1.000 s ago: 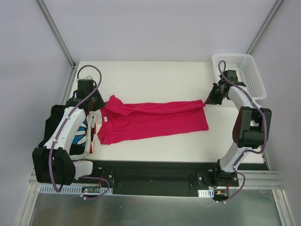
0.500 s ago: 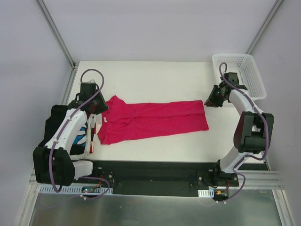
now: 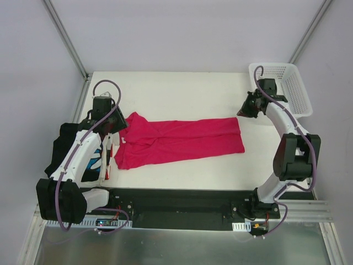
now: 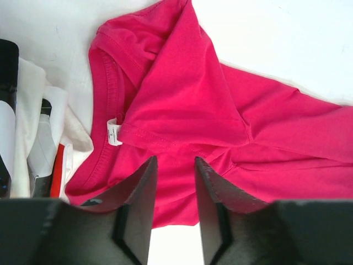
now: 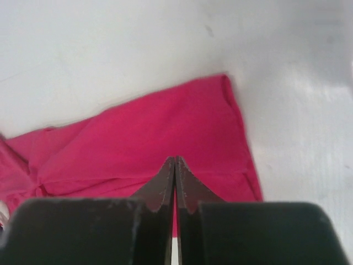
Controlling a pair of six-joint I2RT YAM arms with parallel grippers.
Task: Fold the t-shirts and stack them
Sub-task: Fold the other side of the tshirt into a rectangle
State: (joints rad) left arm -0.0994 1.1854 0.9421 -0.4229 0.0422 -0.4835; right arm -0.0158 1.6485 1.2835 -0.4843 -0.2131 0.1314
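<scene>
The crimson-pink t-shirt [image 3: 182,141] lies flat on the white table [image 3: 182,94], folded lengthwise, collar to the left. My left gripper [image 3: 116,127] hovers over the collar end, open, and its view shows the shirt [image 4: 193,110] below the empty gap between its fingertips [image 4: 175,160]. My right gripper [image 3: 243,112] is shut on nothing, just past the hem corner, and the hem end [image 5: 138,143] shows under its tips [image 5: 175,160]. A black tee with blue-and-white print [image 3: 94,157] and white and red cloth edges [image 3: 110,154] lie piled at the left table edge.
A white lattice basket [image 3: 287,83] stands at the back right corner, close behind the right arm. White and red folded cloth [image 4: 55,160] lies beside the collar in the left wrist view. The metal frame posts rise at both back corners.
Both grippers let go of the crimson shirt, which has settled flat. The left jaws have spread; the right jaws opened, shut again empty and drew back from the hem.
</scene>
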